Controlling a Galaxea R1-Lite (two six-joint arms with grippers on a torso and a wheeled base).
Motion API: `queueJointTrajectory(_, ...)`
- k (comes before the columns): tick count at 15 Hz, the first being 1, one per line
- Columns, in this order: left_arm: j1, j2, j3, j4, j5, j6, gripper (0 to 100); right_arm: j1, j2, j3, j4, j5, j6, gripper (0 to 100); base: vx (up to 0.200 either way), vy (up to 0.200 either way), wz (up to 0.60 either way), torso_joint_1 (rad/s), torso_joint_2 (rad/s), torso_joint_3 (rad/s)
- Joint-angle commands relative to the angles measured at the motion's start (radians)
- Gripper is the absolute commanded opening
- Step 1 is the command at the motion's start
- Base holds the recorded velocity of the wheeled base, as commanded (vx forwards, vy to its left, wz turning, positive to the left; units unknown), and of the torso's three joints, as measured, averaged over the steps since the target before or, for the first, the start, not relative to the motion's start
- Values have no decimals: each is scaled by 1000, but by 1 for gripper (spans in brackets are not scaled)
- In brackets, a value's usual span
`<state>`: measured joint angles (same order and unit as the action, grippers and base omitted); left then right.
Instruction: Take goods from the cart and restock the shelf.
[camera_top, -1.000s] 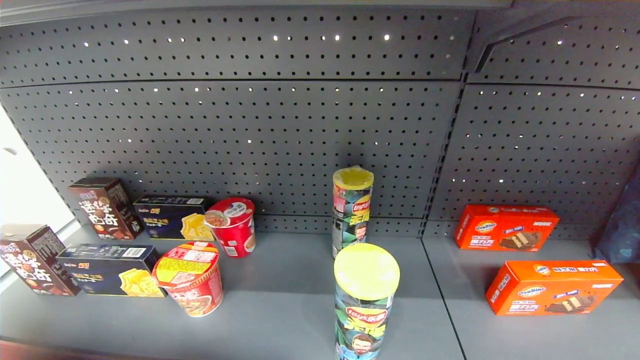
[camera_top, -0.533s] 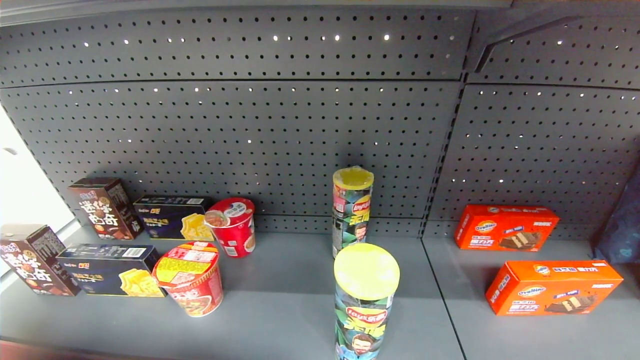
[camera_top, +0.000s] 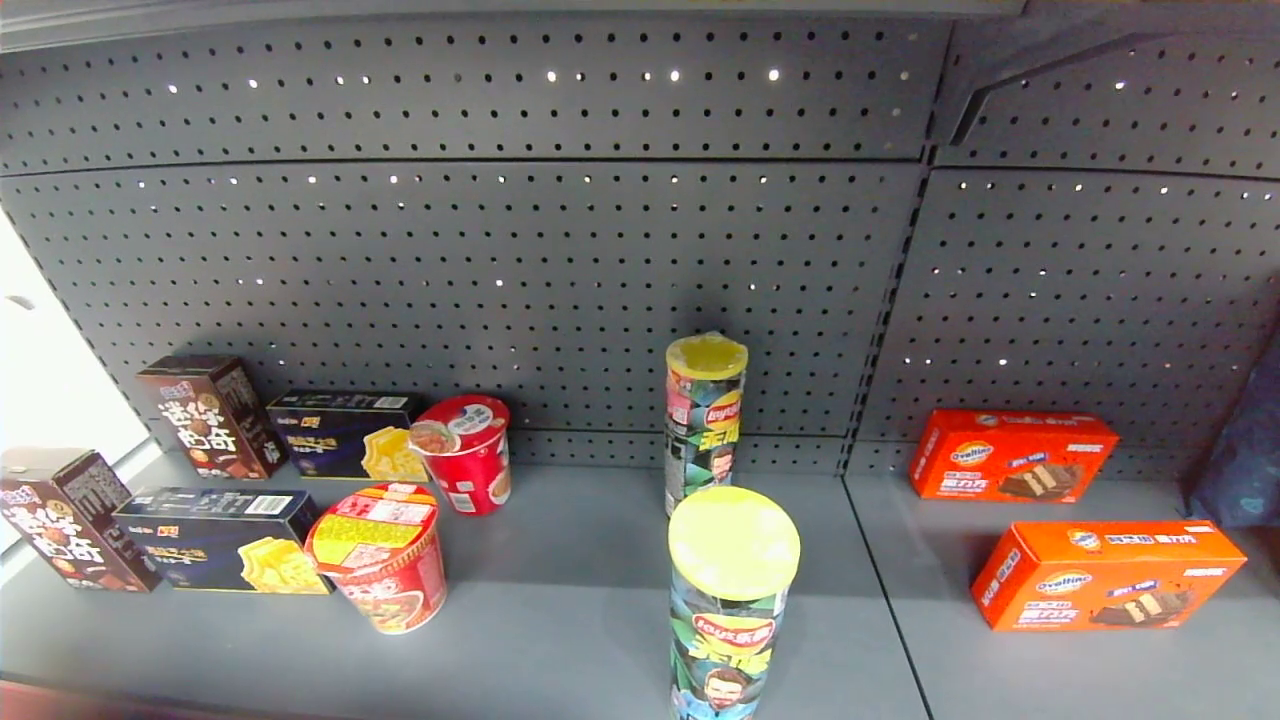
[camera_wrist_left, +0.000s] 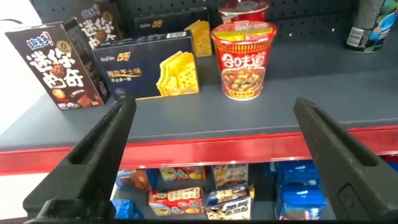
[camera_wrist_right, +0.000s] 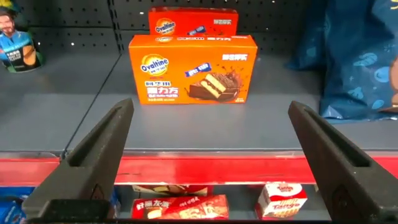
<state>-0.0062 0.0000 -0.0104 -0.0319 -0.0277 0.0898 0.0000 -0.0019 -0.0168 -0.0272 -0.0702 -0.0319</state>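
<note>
Left pincer: open, jaws set wide apart, nothing held. You will find it in front of the red front edge strip of the grey metal shelf, facing the front red noodle cup with printed paper lid.

Right pincer: open, jaws equally wide, nothing held. It faces the front orange cardboard box at the same edge.

Locate the goods on the shelf in two rows, from your left to your right:
- front brown upright carton, with the rear brown upright carton behind it;
- front dark blue flat box, just beside the front cup; rear dark blue flat box behind;
- rear red noodle cup, near the perforated back panel;
- front yellow-lidded cylindrical chip can, upright, with the rear yellow-lidded chip can directly behind;
- rear orange cardboard box, behind the front one.

A blue patterned bag lies at the far right. Assorted packets sit on the level below.
</note>
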Motion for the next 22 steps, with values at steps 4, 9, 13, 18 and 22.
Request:
queueJointTrajectory(4, 0, 0, 3, -6, 0, -4, 100, 0, 2, 0, 1, 12, -16, 100, -50, 0, 0, 1, 1, 1)
queueJointTrajectory(9, 0, 0, 3, -5, -12, -5, 100, 0, 2, 0, 1, 18, -26, 100, 0, 0, -120, 0, 0, 2)
queueJointTrajectory(13, 0, 0, 3, -5, -12, -4, 100, 0, 2, -3, 7, 58, -26, 100, 0, 0, -150, 1, 1, 1)
queueJointTrajectory(18, 0, 0, 3, -5, -12, -4, 100, 0, 2, -3, 7, 59, -29, 100, 0, 0, 0, 0, 0, 0)
queueJointTrajectory(22, 0, 0, 3, -5, -14, -4, 100, 0, 2, -2, 6, 58, -43, 100, 0, 0, 300, 4, 2, 5)
